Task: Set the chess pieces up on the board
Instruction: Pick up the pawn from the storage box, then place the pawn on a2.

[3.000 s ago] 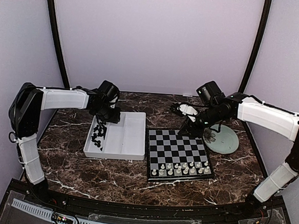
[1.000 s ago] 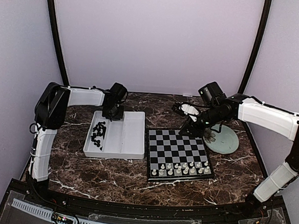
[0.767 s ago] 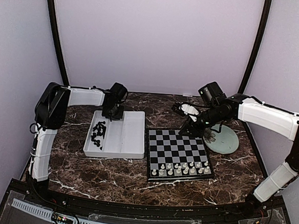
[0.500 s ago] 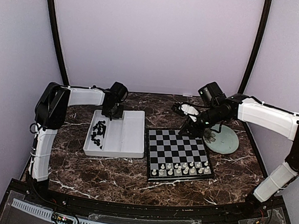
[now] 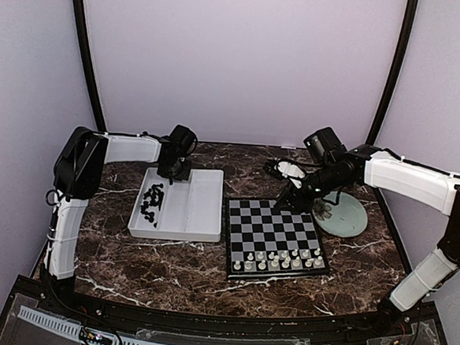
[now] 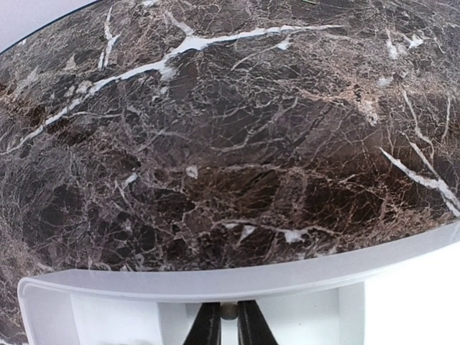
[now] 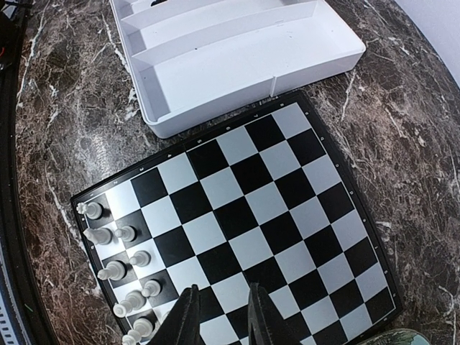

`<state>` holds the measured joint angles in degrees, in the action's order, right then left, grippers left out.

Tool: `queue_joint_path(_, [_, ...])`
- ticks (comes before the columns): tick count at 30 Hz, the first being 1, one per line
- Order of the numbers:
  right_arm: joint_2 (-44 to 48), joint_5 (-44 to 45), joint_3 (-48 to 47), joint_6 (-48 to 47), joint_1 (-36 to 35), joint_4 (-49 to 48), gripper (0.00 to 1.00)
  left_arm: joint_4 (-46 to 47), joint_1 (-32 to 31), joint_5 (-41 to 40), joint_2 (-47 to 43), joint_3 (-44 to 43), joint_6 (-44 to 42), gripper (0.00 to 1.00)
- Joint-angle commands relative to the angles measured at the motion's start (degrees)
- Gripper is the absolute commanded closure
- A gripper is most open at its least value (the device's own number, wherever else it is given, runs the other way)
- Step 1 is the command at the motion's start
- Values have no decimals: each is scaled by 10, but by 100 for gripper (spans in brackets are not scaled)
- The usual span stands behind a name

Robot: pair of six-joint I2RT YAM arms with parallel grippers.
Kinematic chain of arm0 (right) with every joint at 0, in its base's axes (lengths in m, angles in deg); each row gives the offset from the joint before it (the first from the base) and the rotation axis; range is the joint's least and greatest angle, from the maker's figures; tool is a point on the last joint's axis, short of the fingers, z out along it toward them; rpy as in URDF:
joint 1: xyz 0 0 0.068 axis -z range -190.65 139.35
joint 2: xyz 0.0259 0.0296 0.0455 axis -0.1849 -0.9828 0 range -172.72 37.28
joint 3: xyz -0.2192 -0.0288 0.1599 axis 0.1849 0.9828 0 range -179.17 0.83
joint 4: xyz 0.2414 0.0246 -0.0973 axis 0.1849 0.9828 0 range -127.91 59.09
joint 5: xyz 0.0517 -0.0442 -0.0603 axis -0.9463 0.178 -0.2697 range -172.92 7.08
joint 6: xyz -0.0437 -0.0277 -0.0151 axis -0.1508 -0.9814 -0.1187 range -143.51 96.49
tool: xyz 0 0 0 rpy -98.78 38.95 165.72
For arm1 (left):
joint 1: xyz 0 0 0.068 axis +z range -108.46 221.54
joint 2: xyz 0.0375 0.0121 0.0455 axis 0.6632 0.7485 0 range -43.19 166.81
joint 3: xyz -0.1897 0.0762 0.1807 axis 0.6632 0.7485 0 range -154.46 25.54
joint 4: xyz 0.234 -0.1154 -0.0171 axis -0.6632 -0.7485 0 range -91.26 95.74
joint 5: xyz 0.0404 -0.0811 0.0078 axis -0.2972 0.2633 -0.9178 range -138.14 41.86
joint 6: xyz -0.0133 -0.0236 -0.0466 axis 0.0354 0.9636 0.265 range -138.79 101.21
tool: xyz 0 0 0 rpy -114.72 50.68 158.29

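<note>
The board [image 5: 275, 237] lies at table centre, with white chess pieces [image 5: 279, 260] in its two near rows; they also show in the right wrist view [image 7: 115, 251]. Black chess pieces [image 5: 150, 206] lie heaped in the left part of the white tray [image 5: 188, 213]. My left gripper [image 5: 174, 171] hangs at the tray's far edge. Its fingers [image 6: 210, 327] stand nearly shut, with a small grey piece [image 6: 228, 311] pinched between them. My right gripper [image 5: 287, 199] is open and empty over the board's far edge, its fingers [image 7: 185, 316] spread above bare squares [image 7: 244, 215].
A pale green round plate [image 5: 344, 214] sits right of the board, under the right arm. The tray's rim [image 6: 215, 280] runs just ahead of my left fingers, with marble table beyond. The tray [image 7: 237, 57] lies close beside the board.
My left gripper has moved from over the heap of black pieces to the tray's far edge, and the left arm has swung inward. The right gripper has stayed almost still.
</note>
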<state>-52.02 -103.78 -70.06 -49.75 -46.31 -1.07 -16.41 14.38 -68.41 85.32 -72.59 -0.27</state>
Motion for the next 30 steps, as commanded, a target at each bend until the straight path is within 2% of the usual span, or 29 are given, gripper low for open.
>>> queue_joint_path(1, [-6,-7,-3,7,4,-15,75,3,5,7,-14,-7,-5,93])
queue_joint_path(14, [-5,-2,-8,8,4,-12,75,11,-23,66,-167,100,-29,95])
queue_joint_path(21, [-4,6,-14,8,23,-13,75,-21,-117,122,-241,119,-71,95])
queue_joint_path(30, [9,-3,-15,15,61,-14,75,-28,-237,268,-287,152,-121,94])
